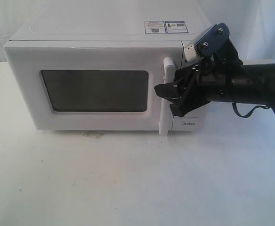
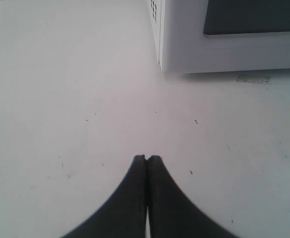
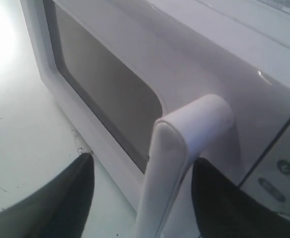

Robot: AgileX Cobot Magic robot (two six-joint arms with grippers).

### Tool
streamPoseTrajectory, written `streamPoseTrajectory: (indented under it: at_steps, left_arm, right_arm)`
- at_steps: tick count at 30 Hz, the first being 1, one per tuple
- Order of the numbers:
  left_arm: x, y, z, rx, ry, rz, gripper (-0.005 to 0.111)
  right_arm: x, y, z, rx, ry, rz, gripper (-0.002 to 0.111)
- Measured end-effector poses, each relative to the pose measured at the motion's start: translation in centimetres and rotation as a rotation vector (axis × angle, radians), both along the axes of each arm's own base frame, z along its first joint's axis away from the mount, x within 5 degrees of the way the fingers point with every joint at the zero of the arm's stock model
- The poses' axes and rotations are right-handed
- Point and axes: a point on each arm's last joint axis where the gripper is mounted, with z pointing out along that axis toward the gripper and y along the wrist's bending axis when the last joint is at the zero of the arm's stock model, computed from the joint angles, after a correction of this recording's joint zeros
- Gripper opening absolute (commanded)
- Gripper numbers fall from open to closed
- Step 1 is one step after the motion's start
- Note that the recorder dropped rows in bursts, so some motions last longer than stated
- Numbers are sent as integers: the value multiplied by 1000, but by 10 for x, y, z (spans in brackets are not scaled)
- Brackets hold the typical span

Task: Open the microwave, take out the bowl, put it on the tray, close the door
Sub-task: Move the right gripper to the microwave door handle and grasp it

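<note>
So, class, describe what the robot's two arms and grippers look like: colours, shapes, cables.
The right arm is a black tube, with a black cable looping under it and a grey-and-white camera mount on top. The right gripper is black and blocky. The left gripper has black fingers curving to narrow blunt tips.

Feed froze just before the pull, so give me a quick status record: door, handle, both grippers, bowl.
door: shut, flush with the microwave front
right gripper: open, one finger on each side of the handle
handle: upright, not clamped
left gripper: shut, holding nothing, over the table by the microwave's front corner
bowl: not in view
</note>
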Motion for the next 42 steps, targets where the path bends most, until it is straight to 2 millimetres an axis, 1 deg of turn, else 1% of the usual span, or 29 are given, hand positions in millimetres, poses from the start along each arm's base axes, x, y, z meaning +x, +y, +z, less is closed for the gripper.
streamPoseTrajectory:
  at_steps: [7,12,19,21,25,32,35,42]
  left_arm:
    - [0,0,0,0,0,0,0]
    - [0,0,0,0,0,0,0]
    - [0,0,0,0,0,0,0]
    - [0,0,0,0,0,0,0]
    - [0,0,0,0,0,0,0]
    - [0,0,0,0,0,0,0]
    - [0,0,0,0,0,0,0]
    - [0,0,0,0,0,0,0]
  right_arm:
    - [10,2,0,60,51,-23,54]
    - [12,3,-3,86,84,-30,54]
    - [13,4,-1,124,114,-41,54]
    - [14,5,2,135,117,-40,49]
    - [15,5,2,148,128,-53,35]
    - [17,3,3,161,140,-84,19]
    - [17,3,2,160,140,-86,13]
    - [17,4,0,167,151,-75,4]
